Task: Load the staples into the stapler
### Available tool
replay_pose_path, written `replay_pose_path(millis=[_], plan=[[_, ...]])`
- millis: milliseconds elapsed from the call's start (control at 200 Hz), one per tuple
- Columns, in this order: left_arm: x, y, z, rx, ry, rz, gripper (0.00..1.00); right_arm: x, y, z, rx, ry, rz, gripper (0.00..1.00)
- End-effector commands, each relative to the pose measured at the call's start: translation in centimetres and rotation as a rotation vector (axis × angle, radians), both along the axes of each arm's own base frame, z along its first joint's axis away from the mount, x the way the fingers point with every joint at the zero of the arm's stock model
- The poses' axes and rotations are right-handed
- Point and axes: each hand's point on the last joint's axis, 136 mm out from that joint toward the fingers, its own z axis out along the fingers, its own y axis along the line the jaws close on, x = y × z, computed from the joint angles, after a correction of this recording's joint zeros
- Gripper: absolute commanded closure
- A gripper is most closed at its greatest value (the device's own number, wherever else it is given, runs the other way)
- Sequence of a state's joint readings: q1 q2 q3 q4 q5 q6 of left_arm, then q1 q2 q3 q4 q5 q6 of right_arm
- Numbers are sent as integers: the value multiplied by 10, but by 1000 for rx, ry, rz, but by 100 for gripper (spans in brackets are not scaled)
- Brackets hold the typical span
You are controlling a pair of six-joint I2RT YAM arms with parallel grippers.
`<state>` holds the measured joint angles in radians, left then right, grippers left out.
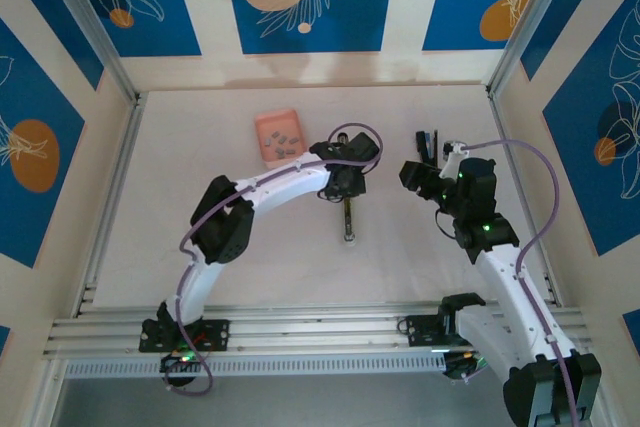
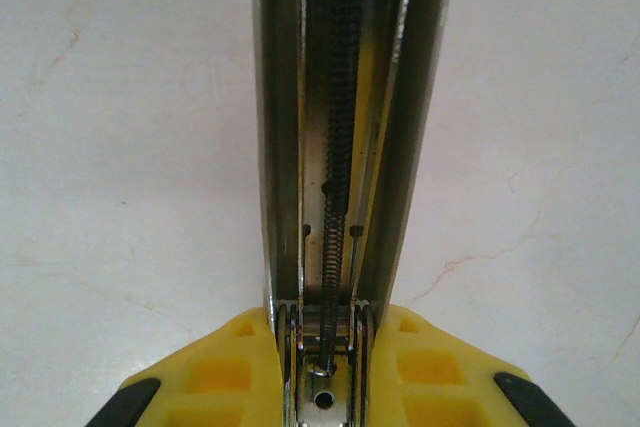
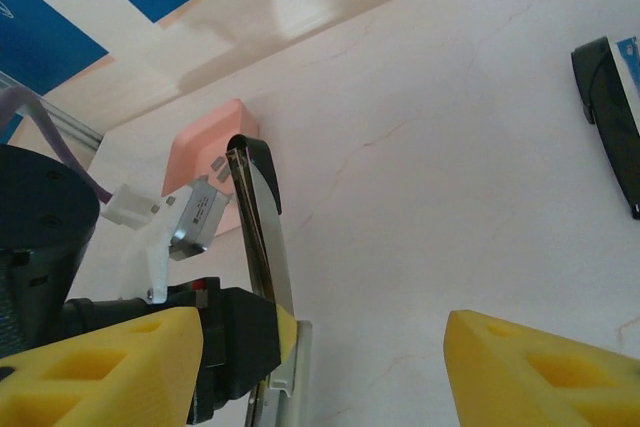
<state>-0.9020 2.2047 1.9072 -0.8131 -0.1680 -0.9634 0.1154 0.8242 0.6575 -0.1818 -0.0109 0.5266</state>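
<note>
The stapler (image 1: 348,219) lies open mid-table, one silver arm flat and the other raised (image 3: 258,232). My left gripper (image 1: 345,187) is shut on its hinge end. In the left wrist view the yellow fingers (image 2: 240,367) clamp both sides of the hinge, with my left gripper (image 2: 325,315) at the open channel and its long spring (image 2: 338,147). My right gripper (image 1: 412,175) hovers just right of the stapler. It stands open (image 3: 322,325) with nothing between its yellow fingers. The staples (image 1: 285,142) lie as small grey strips in the pink tray (image 1: 268,127).
A black object (image 1: 428,142) (image 3: 610,117) lies on the table behind the right gripper. The pink tray (image 3: 200,147) sits to the left of the raised stapler arm. Side walls and a rear wall enclose the table; a metal rail (image 1: 300,332) runs along its near edge.
</note>
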Motion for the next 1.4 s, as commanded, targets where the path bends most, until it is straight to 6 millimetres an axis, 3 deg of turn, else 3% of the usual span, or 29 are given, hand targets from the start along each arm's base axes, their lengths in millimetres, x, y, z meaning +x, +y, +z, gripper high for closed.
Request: replay_pose_path(millis=[0, 305, 725, 830, 1085, 1265, 1396], plan=[[-6, -15, 6, -38, 22, -2, 100, -5, 1, -14, 27, 55, 5, 35], [-13, -34, -3, -45, 41, -85, 100, -6, 0, -19, 29, 70, 1, 35], [-18, -41, -13, -57, 68, -102, 97, -7, -1, -19, 36, 79, 4, 35], [-17, -41, -14, -57, 67, -99, 90, -7, -1, -20, 37, 82, 3, 35], [-16, -42, -12, -61, 56, -93, 60, -7, -2, -18, 39, 83, 3, 34], [-15, -42, -3, -71, 43, -99, 57, -8, -2, -16, 39, 83, 4, 35], [-12, -39, 17, -84, 3, -109, 56, -8, -2, -15, 33, 95, 11, 35]])
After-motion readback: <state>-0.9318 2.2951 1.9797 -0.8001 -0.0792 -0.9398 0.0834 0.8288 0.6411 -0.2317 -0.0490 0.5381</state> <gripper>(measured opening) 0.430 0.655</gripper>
